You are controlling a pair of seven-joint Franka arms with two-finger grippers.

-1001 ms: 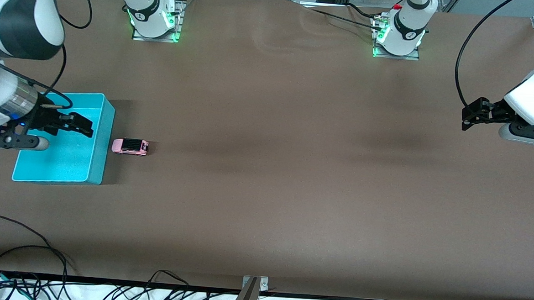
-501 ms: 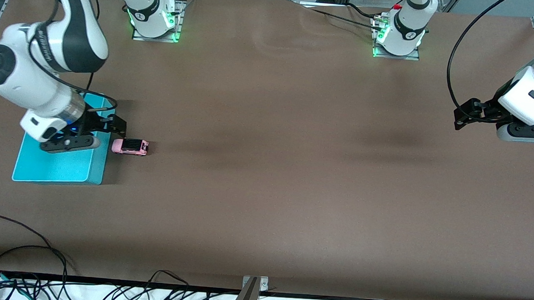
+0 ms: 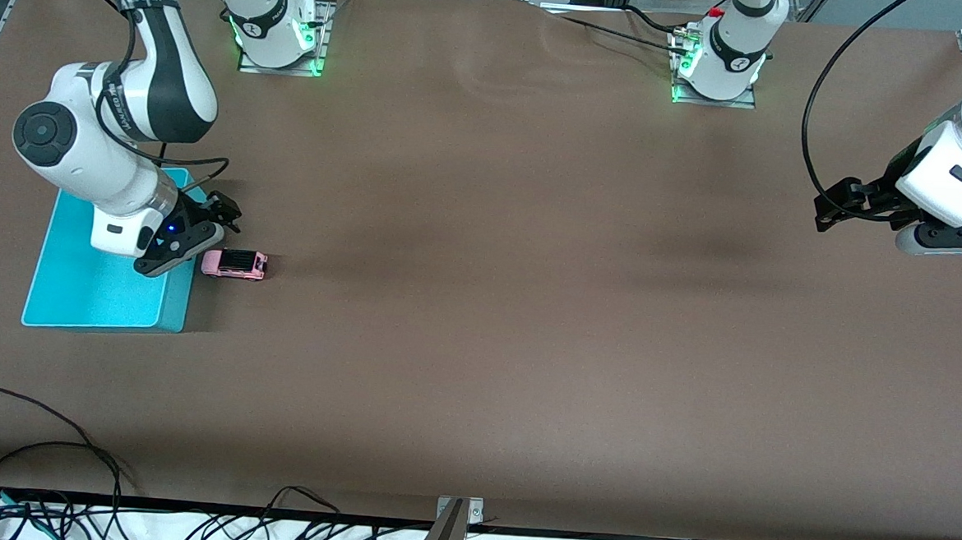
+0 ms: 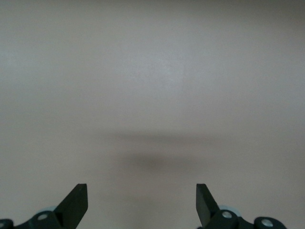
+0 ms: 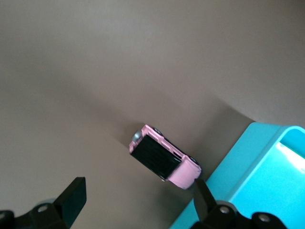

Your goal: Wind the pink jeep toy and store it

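Observation:
The pink jeep toy [image 3: 235,264], pink with a black roof, stands on the brown table just beside the turquoise bin [image 3: 108,308], on the side toward the left arm's end. It also shows in the right wrist view [image 5: 164,158] next to the bin's wall [image 5: 252,171]. My right gripper [image 3: 222,209] is open and hangs over the bin's edge, well above the jeep. My left gripper [image 3: 832,208] is open and empty above bare table at the left arm's end; its view shows only its fingertips [image 4: 78,200] and table.
The two arm bases [image 3: 275,29] [image 3: 718,60] stand along the table edge farthest from the front camera. Loose black cables [image 3: 42,477] lie along the edge nearest the camera. A metal bracket [image 3: 455,520] sits at the middle of that edge.
My right gripper has moved from over the bin's inside to over the bin's edge beside the jeep. My left gripper has shifted slightly. The jeep has not moved.

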